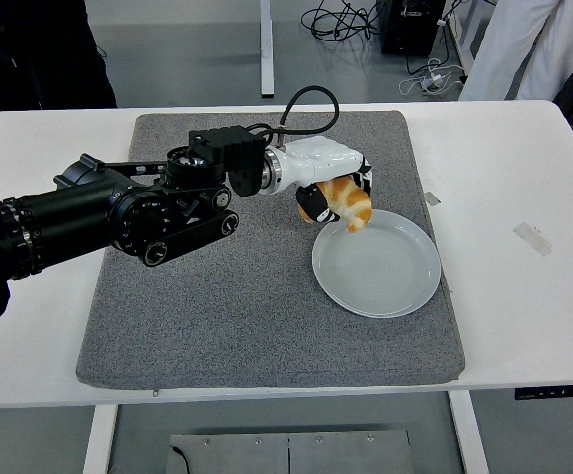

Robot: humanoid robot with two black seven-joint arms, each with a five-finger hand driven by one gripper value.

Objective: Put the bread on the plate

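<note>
Left hand (334,195) grips the bread (348,203), seemingly just over the plate's (376,263) far-left rim.

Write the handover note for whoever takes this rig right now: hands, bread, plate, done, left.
Left robot hand: shut on the bread, held at the far-left rim of the plate.
Right robot hand: not in view.
Plate: bare, on the grey mat, right of centre.
Done: bread picked up and carried to the plate's edge.
Left: move it over the plate's middle, lower, release, withdraw.
</note>
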